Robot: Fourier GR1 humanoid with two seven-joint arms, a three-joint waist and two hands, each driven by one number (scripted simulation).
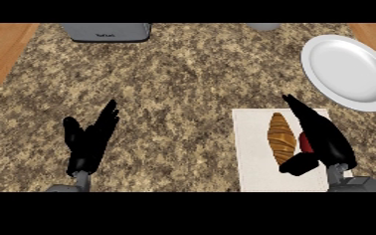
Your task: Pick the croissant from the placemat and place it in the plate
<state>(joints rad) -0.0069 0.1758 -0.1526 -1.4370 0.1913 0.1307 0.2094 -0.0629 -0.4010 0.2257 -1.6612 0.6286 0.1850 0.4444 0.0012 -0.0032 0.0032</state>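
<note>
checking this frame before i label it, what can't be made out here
- Plate, head view: right side cut off by the edge.
- Grey appliance: only its front shows at the top.
- Grey object: only a sliver shows.
- Placemat: right hand covers part; contact with the croissant unclear.

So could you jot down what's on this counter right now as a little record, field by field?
surface: speckled granite counter
croissant: lying lengthwise on the white placemat
plate: white, bare, at the counter's right edge, beyond the placemat
right hand: open, over the placemat, fingers along the croissant's right side, thumb near its near end, not yet closed on it
left hand: open, resting at lower left
far edge: grey appliance, partly cut off
</note>
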